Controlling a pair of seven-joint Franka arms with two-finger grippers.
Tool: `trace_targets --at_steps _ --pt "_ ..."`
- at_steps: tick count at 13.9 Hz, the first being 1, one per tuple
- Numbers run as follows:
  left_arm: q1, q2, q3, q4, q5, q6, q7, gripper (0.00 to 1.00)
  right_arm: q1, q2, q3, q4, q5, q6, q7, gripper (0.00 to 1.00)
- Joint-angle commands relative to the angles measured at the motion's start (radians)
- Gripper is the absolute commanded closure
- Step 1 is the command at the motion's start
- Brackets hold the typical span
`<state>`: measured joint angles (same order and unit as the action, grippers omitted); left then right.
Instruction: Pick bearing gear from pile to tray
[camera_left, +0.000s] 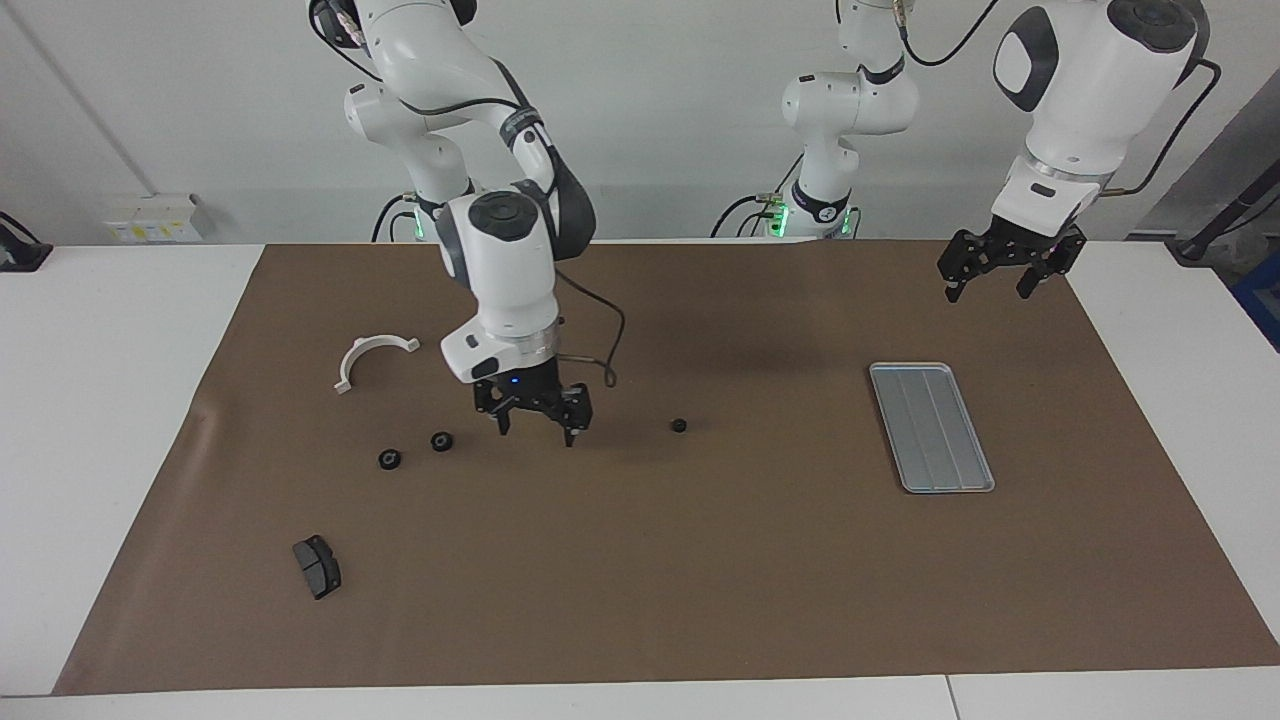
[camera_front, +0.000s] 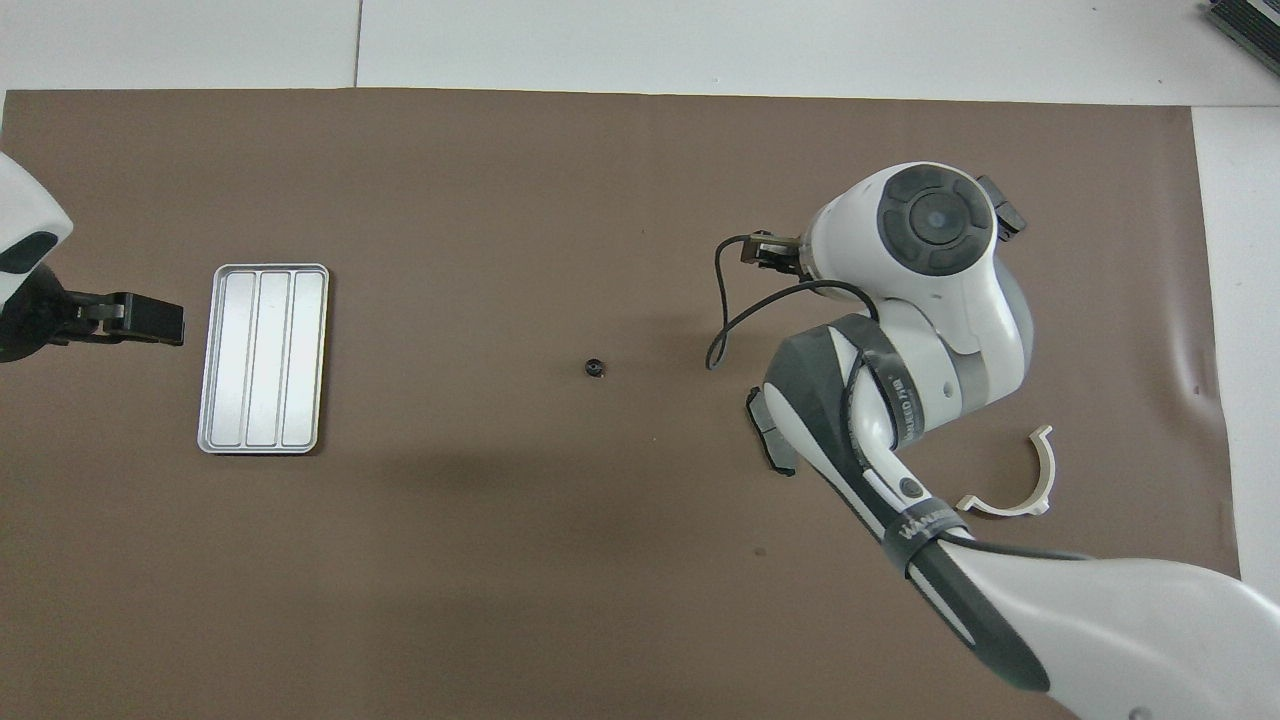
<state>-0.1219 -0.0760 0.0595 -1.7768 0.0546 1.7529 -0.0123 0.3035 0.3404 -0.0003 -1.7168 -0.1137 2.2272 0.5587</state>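
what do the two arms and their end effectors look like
Both arms are glossy white with dark grey joint caps and bands. Each end effector, right and left, is black with two fingers. A loose black cable loops off the right wrist, and green lights glow at both bases.

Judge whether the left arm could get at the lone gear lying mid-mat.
Probably yes: the gear lies alone on bare mat, nothing around it, and the left gripper hangs open near the tray.
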Motion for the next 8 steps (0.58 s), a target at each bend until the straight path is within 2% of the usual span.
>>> trace_targets --at_steps 1,5,8 --pt "0.005 -0.033 0.000 -0.038 -0.007 0.017 0.017 0.00 -0.088 -0.027 0.017 -0.087 -0.014 0.014 -0.179 0.00" --pt "-0.002 -0.033 -0.001 -0.041 -0.007 0.028 0.020 0.00 -0.170 -0.064 0.020 -0.210 0.025 0.026 -0.393 0.00" --pt "-0.008 -0.030 -0.006 -0.039 -0.007 0.040 0.017 0.00 -0.188 -0.093 0.020 -0.329 0.034 0.102 -0.419 0.00"
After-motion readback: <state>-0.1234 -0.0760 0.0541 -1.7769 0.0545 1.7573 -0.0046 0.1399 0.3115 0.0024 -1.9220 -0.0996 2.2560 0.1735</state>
